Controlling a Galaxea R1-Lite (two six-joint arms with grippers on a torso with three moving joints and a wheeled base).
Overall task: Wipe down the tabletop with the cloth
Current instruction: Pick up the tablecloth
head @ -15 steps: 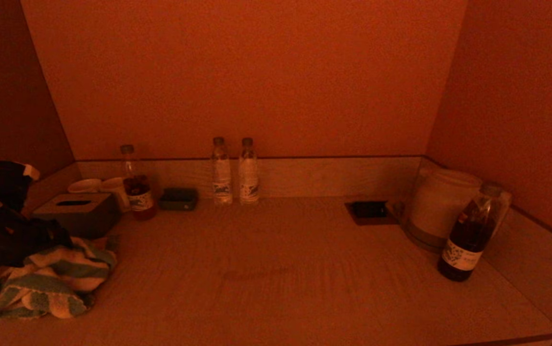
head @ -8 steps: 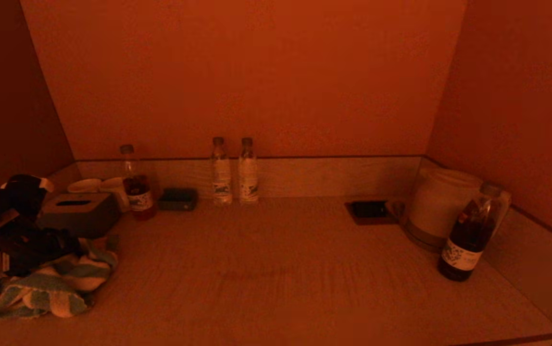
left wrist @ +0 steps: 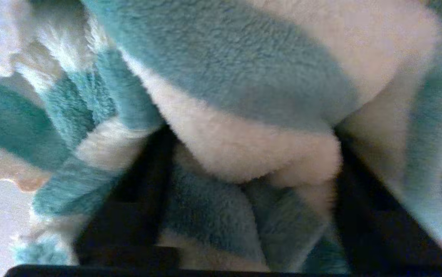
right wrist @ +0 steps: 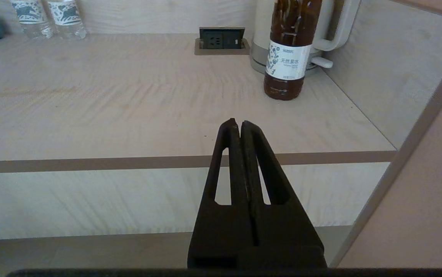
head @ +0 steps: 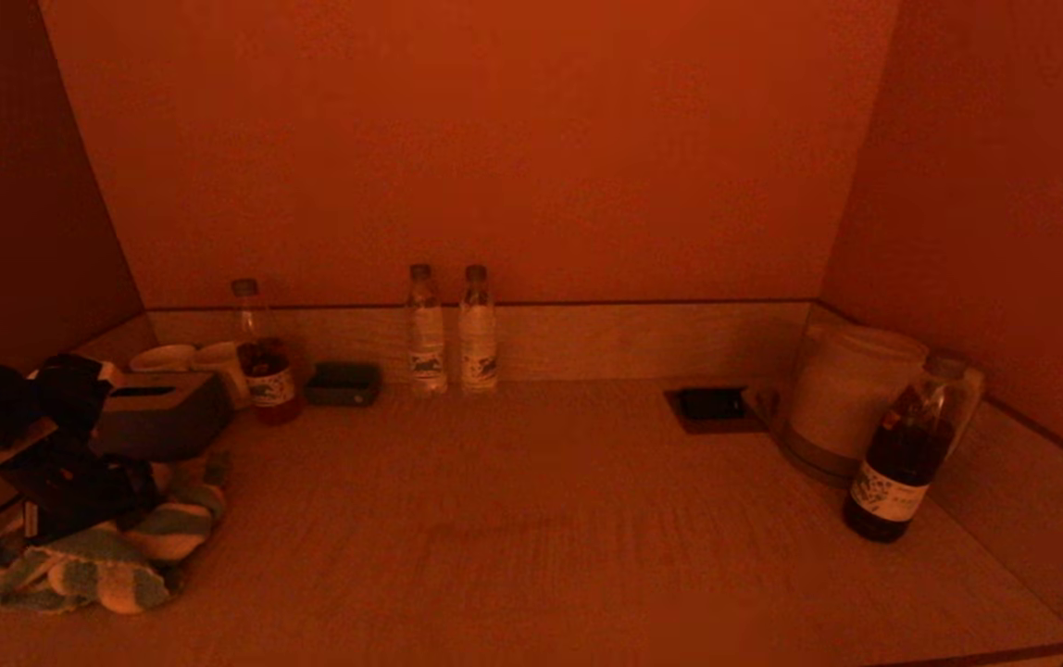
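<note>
The teal-and-white striped cloth [head: 96, 556] lies bunched at the front left of the wooden tabletop [head: 541, 556]. My left gripper [head: 110, 486] is pressed down into the top of it. In the left wrist view the cloth [left wrist: 244, 77] fills the picture, and the left gripper [left wrist: 250, 154] is open, with its two dark fingers wide apart and a fold of cloth between them. My right gripper [right wrist: 239, 123] is shut and empty, parked before the table's front edge; it is out of the head view.
A tissue box [head: 156, 408], cups [head: 166, 357] and a tea bottle [head: 263, 371] stand at the back left. Two water bottles [head: 448, 333] and a small dark box [head: 344, 382] line the back. A socket [head: 712, 405], a kettle [head: 842, 398] and a big tea bottle [head: 906, 454] are at the right.
My left gripper has come down onto the cloth, pressing into its top. The cloth has flattened a little. The right arm has not moved.
</note>
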